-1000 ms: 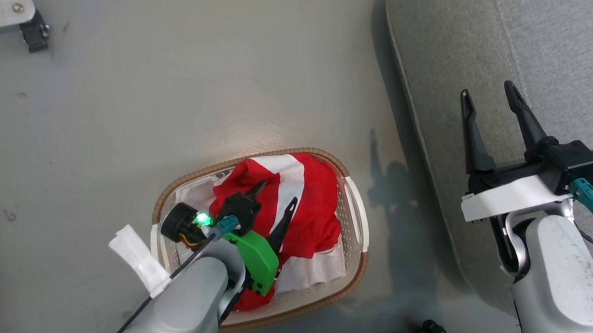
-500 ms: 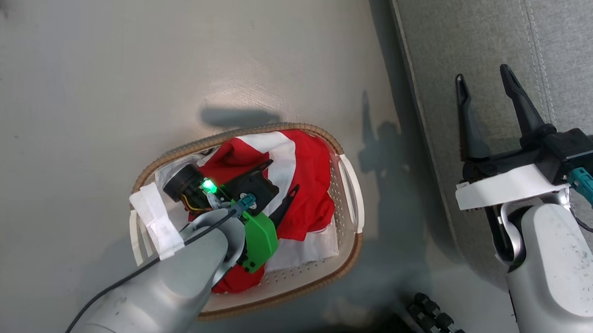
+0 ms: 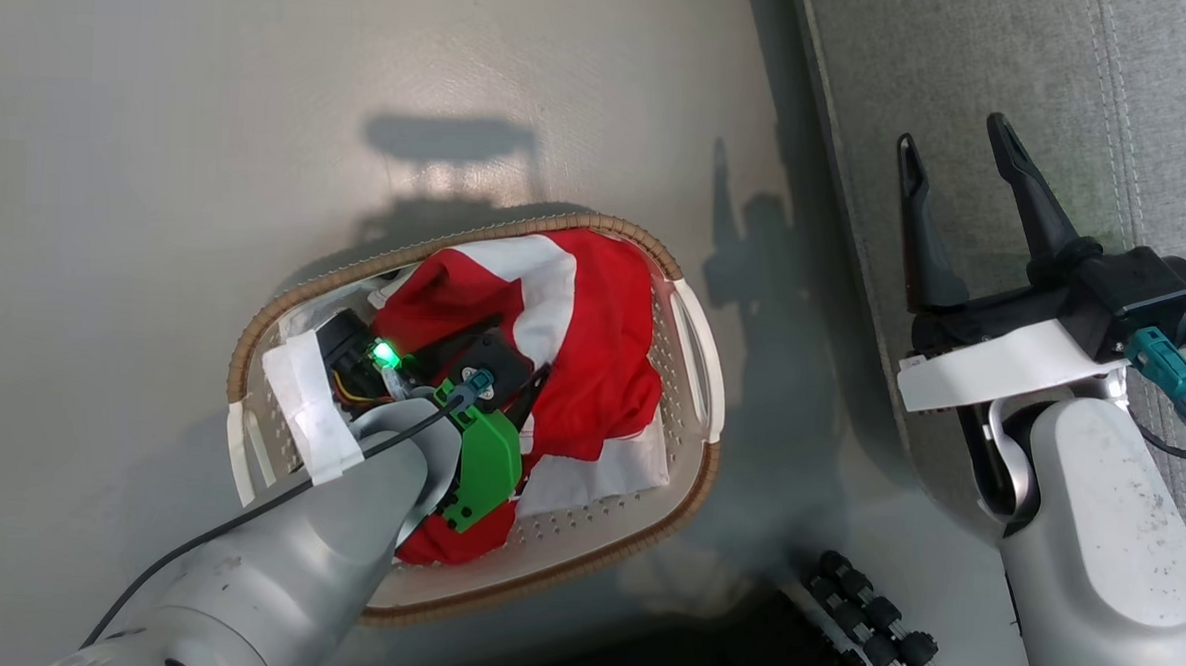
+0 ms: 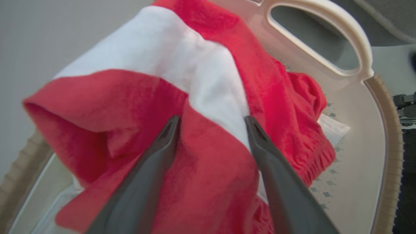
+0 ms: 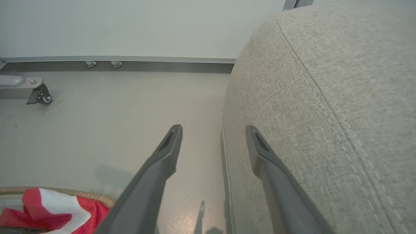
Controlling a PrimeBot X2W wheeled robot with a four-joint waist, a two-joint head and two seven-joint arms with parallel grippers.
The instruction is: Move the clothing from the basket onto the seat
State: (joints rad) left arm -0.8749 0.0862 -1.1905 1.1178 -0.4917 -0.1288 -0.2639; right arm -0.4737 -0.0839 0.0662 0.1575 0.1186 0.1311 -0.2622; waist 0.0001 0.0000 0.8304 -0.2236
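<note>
The clothing (image 3: pixel 603 343) is a red heap with a broad white stripe, piled in the white perforated basket (image 3: pixel 594 533) on the floor. My left gripper (image 3: pixel 512 355) reaches down into the basket. In the left wrist view it (image 4: pixel 212 118) stands open, with both fingertips pressed into the clothing (image 4: pixel 208 78) where a red fold meets the white stripe. The basket's wall and handle (image 4: pixel 354 146) lie to the right. My right gripper (image 3: pixel 952 131) hangs open and empty over the left edge of the grey seat (image 3: pixel 966 49). In the right wrist view it (image 5: pixel 213 127) straddles the seat's edge (image 5: pixel 325 97).
Pale floor surrounds the basket. A row of black rollers (image 3: pixel 880 626) sits at the bottom of the head view, between the basket and the seat. In the right wrist view, a metal caster bracket (image 5: pixel 39 94) and a wall rail (image 5: pixel 130 60) lie far across the floor.
The head camera has tipped and turned, shifting the whole picture. My left gripper has sunk deeper into the basket, down onto the clothing, still open. The right gripper has dropped a little and turned slightly, still open.
</note>
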